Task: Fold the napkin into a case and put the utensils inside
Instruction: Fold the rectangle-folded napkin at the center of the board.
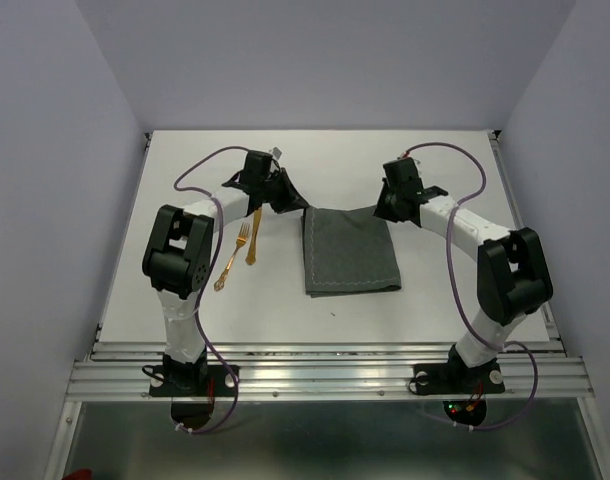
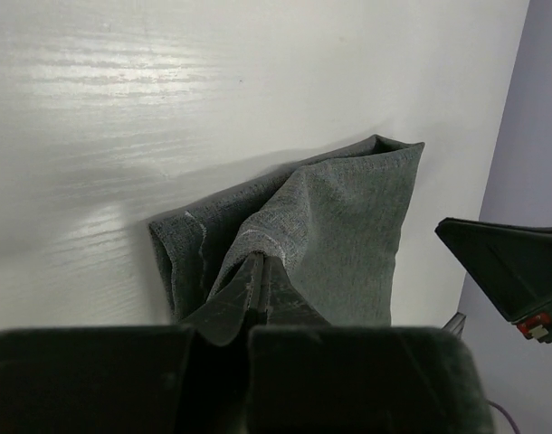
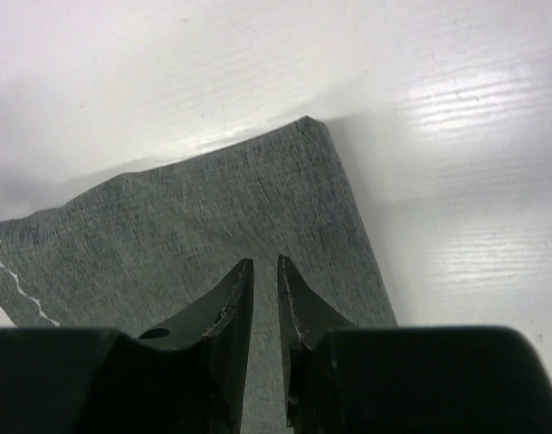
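The dark grey napkin (image 1: pixel 350 250) lies on the white table as a folded rectangle with a pale hem line along its near edge. My left gripper (image 1: pixel 290 203) is at its far left corner, shut on a pinched-up ridge of the napkin (image 2: pixel 348 217), with its tips (image 2: pixel 262 262) meeting on the hem. At the far right corner, my right gripper (image 1: pixel 382 212) hangs over the napkin (image 3: pixel 213 226). Its jaws (image 3: pixel 265 262) stand a narrow gap apart, and the flat cloth shows between them. Two orange-brown utensils (image 1: pixel 252 245) (image 1: pixel 230 262) lie left of the napkin, beside the left arm.
The white table (image 1: pixel 445 310) ends at a metal rail at the near edge, where both arm bases are bolted. Lilac walls close in the left, right and far sides. The right gripper's dark finger (image 2: pixel 516 262) shows at the right of the left wrist view.
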Tool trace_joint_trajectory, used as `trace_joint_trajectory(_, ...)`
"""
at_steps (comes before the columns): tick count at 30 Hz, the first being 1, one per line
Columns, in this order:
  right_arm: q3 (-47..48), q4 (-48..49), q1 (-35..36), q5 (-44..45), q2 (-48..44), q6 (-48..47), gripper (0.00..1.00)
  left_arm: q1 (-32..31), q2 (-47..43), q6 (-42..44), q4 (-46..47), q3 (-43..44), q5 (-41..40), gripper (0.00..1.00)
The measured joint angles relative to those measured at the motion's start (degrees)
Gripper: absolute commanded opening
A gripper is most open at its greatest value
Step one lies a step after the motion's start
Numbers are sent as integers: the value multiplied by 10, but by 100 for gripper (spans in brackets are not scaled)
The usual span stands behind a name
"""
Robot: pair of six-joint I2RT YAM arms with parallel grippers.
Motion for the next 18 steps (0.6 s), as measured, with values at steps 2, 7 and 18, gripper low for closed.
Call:
trace_joint_trajectory(2,18,2,-2,-3,17,0,23,2,0,13,-9,12,-3,0)
trace_joint_trajectory(7,66,3,-17,-12,76,-2,23,4,1,30,-35,17,-7,0)
trace_joint_trajectory(18,115,2,-32,-26,157,-9,23,17,24,56,-60,17,-10,0)
